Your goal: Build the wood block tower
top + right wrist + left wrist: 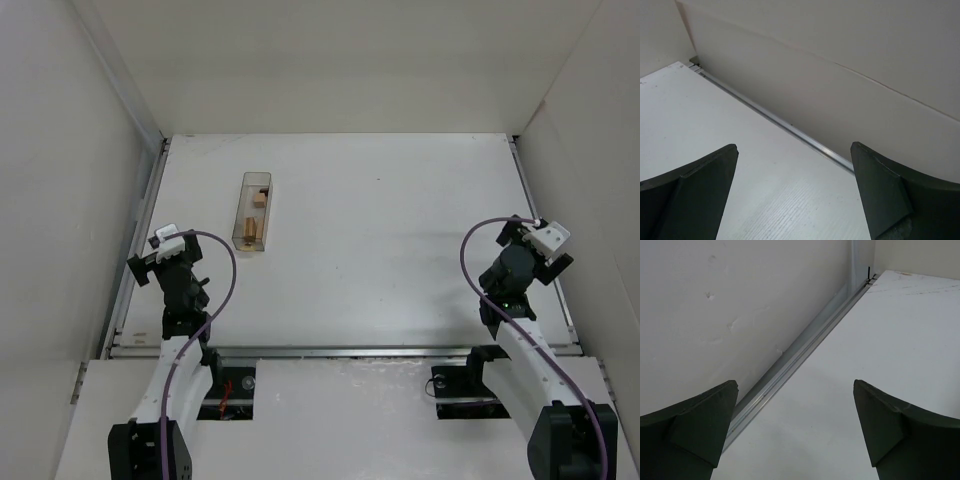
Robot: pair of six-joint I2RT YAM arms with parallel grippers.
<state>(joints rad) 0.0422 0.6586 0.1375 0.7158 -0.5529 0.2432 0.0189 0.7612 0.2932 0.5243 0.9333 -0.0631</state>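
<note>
No stacked wood block tower shows. Small light-tan wooden pieces lie inside a clear rectangular plastic box on the white table, left of centre. My left gripper is near the left rail, below and left of the box; the left wrist view shows it open and empty over bare table. My right gripper is near the right rail, far from the box; the right wrist view shows it open and empty.
White walls enclose the table on the left, back and right. A metal rail runs along the left edge and another along the right edge. A rail also crosses the near edge by the arm bases.
</note>
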